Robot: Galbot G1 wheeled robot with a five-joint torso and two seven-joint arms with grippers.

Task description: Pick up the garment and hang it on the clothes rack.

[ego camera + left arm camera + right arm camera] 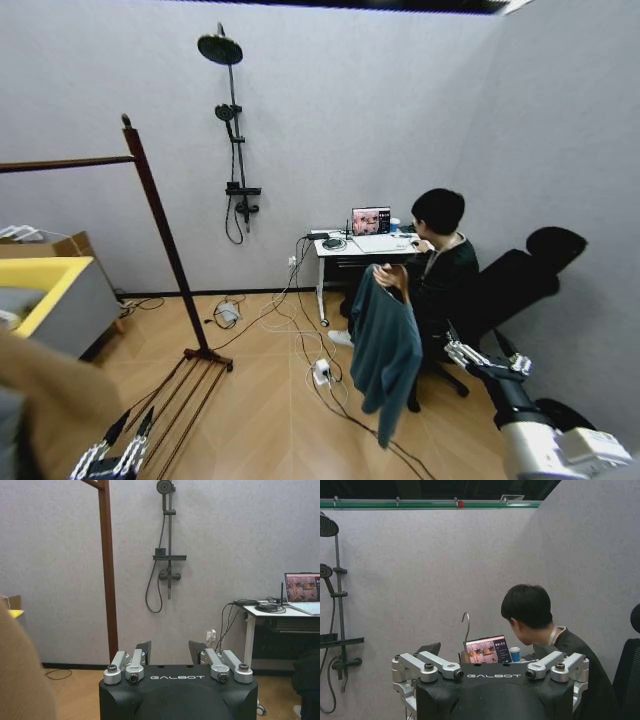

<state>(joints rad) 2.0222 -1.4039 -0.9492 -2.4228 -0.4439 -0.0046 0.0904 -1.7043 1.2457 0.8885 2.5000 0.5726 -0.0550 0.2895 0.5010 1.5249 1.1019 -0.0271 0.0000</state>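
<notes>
Reaching forward at the lower right of the head view, the right arm stretches out toward a seated person, its right pincer point(458, 352) just beside the person's chair and close to the garment point(385, 345), with its fingers apart and nothing between them. The garment hangs in the air, held up at the top by the person's hand point(392, 276), its long body and sleeve drooping toward the wooden floor; it touches neither pincer. In the right wrist view the metal hook point(466, 625) of the hanger rises just above the pincer's black housing, in front of the laptop point(487, 650) on the counter point(372, 244), and the person's head is bent toward the screen. The left arm sits low at the bottom left of the head view, its left pincer point(128, 432) pointing forward over the floor, fingers spread and empty. That pincer is near the slatted base of the clothes rack point(160, 235), whose dark post leans up to a knob with the bar running off to the left. The left wrist view looks past the open fingers at the rack's post point(108, 575) and a shower fitting point(167, 545) on the grey wall.
</notes>
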